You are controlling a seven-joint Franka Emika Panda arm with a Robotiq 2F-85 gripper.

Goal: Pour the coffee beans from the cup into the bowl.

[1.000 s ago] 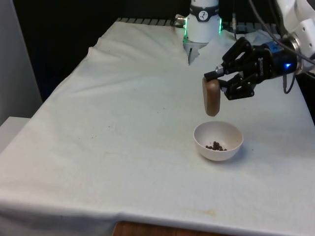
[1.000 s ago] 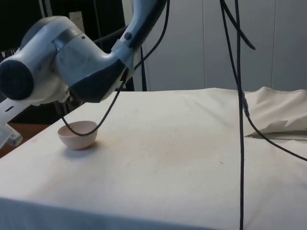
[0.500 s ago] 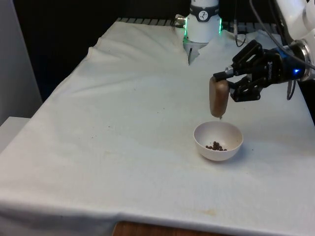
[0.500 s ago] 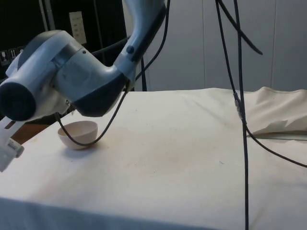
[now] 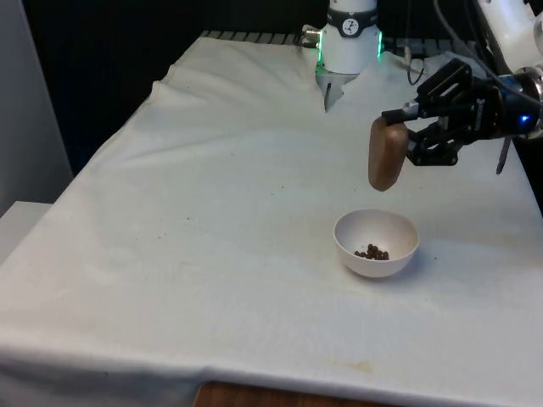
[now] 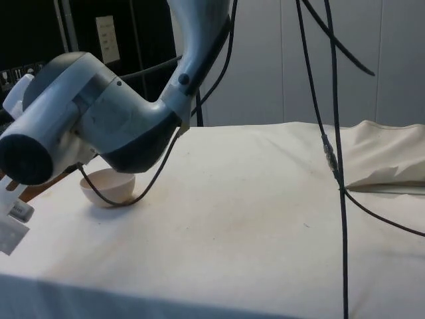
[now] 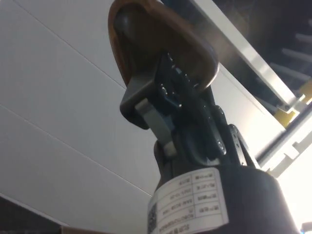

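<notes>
White cloth (image 5: 195,254) covers the table, and nearest on it stands the white bowl (image 5: 377,244) with a small heap of coffee beans (image 5: 372,252) lying at its bottom; the side view shows the same bowl (image 6: 106,188) partly behind the arm's wrist housing. Above and a little behind the bowl hangs the brown cup (image 5: 386,153), tipped on its side with its mouth toward the gripper, clamped at its upper end by the black gripper (image 5: 413,125), whose fingers are clenched on its wall, as the wrist view confirms on the cup (image 7: 161,44) and gripper (image 7: 165,97).

Compared with half a second ago, the cup has lifted and drifted toward the front view's right, so its lower end is now well clear of the bowl's rim rather than just above it. No beans are seen falling, and the heap looks unchanged. My judgement is that the pour is finished and the arm is withdrawing; what remains is at most righting the cup or setting it down.
</notes>
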